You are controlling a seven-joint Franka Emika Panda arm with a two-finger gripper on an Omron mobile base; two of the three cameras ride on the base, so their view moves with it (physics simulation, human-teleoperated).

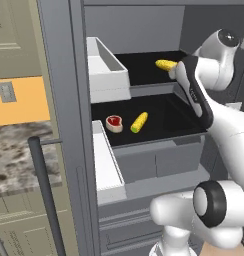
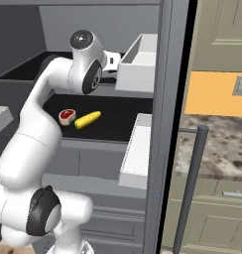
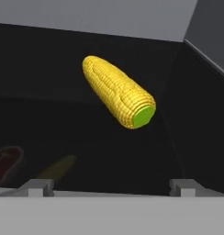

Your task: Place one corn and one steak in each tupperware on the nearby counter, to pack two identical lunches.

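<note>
Gripper point(image 3: 111, 187) jaws wide, empty, near corn point(image 3: 118, 92) on upper black shelf point(image 1: 144, 70); contact apparently none.

Open shelf around corn point(image 3: 118, 92) — white bin point(image 1: 106, 70) crowds the left.

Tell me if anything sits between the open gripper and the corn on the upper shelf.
Nothing visible does. In the hand view the corn lies straight ahead of the open gripper on the black upper shelf, with bare shelf between them.

Black shelves point(image 1: 164, 117) (two) carry corn point(image 1: 139, 122); steak point(image 1: 114, 123).
</note>
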